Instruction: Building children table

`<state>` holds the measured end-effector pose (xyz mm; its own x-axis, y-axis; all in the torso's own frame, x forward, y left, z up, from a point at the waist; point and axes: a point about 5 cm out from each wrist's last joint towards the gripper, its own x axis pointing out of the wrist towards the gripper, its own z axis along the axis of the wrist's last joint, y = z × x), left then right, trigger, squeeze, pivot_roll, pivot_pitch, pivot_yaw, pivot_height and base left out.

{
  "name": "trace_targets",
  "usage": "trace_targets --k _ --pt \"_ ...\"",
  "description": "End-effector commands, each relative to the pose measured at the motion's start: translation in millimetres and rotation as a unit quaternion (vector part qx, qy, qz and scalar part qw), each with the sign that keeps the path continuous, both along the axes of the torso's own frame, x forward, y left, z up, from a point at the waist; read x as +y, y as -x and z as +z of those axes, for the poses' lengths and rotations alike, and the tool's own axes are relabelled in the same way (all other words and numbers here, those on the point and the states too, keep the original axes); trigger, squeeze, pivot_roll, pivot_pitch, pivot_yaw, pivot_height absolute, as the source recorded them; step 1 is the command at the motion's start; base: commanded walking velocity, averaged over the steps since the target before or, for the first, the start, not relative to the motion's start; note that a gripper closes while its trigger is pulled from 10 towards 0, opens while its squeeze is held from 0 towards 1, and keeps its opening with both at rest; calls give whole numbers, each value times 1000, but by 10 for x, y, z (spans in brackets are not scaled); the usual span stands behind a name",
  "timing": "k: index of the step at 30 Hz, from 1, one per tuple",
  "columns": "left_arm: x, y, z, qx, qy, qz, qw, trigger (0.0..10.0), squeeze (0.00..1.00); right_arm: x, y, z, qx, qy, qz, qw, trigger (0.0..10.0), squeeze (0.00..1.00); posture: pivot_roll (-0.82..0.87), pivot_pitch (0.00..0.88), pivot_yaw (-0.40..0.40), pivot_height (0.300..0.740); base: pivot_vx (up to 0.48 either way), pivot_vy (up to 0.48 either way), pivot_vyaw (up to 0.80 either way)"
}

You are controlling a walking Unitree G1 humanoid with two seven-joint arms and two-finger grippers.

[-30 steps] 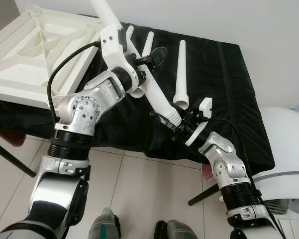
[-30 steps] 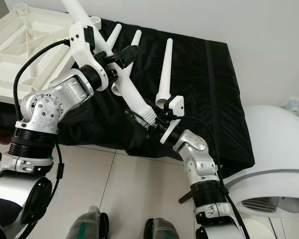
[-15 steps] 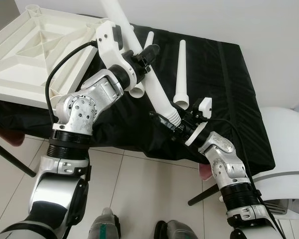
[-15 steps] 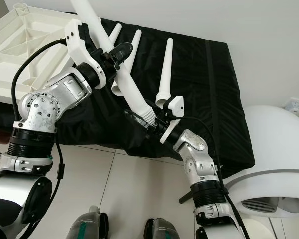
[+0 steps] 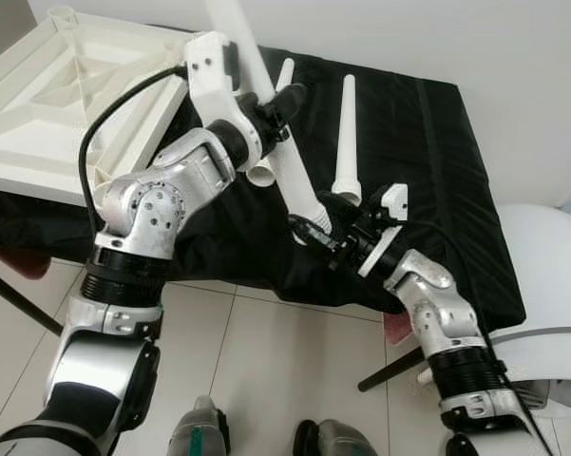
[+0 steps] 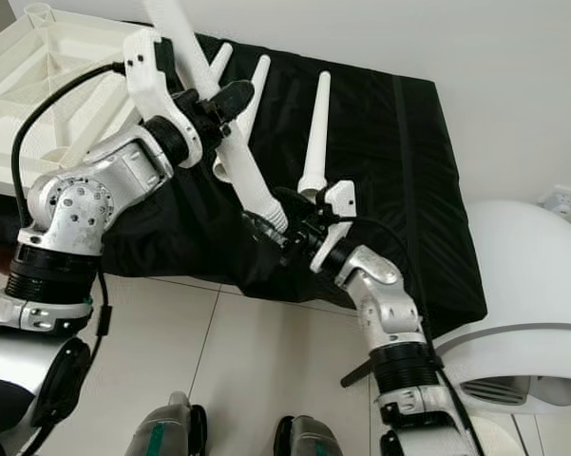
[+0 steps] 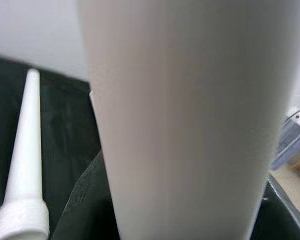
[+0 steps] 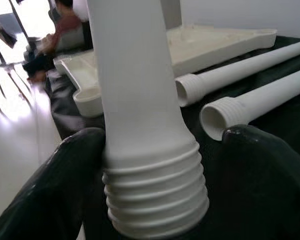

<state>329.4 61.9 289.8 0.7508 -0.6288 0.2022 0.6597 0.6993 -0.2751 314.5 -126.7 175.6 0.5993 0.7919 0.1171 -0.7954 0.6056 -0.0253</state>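
— So where is the table leg (image 5: pixel 283 161)?
— Held in the air above the black-covered counter (image 5: pixel 428 161), slanting up toward the wall; its upper end is cut off by the frame edge. The right gripper (image 5: pixel 315 231) has its fingers (image 8: pixel 50 190) open around the threaded end, one on each side. The left gripper (image 5: pixel 277 106) grips the shaft higher up, fingers closed against it.
— Can you see the thread clearly?
— From the right wrist view, yes: several ridges. From the head views, the black fingers hide most of it.
— And the other parts?
— Three spare legs (image 5: pixel 347 142) lie on the cloth beyond the grippers; the left arm covers part of two of them. The upturned tabletop (image 5: pixel 57 95) rests at the counter's left end, its near left corner cut off. A blurred person (image 8: pixel 60 30) sits in the background of the right wrist view.
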Motion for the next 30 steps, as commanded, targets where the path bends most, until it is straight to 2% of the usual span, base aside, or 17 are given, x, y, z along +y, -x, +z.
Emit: trace_targets --k 1,3,6,10,18,20,30 --pt "-178 170 86 -91 -35 -143 985 10000 0 -10 -23 113 -20 45 6 999 10000 0 52 61 -90 740 0 0 0" --pt "-178 170 86 -91 -35 -143 985 10000 0 -10 -23 113 -20 45 6 999 10000 0 52 61 -90 740 0 0 0" --pt "-238 192 66 -106 -57 -141 983 10000 0 5 -41 191 -35 71 16 997 10000 0 51 62 -97 740 0 0 0" --pt "-334 247 42 -121 -78 -146 979 10000 0 90 -103 326 -45 85 25 995 10000 0 51 61 -105 740 0 0 0" --pt "-369 271 50 -128 -79 -147 978 10000 0 206 -118 377 -40 92 48 994 10000 0 55 64 -111 740 0 0 0" --pt "-397 287 48 -134 -81 -149 976 10000 0 299 -115 397 -37 92 65 993 10000 0 57 65 -113 740 0 0 0" --pt "-442 325 55 -140 -77 -155 975 10000 0 390 -189 388 -29 85 57 994 10000 0 59 64 -112 740 0 0 0"
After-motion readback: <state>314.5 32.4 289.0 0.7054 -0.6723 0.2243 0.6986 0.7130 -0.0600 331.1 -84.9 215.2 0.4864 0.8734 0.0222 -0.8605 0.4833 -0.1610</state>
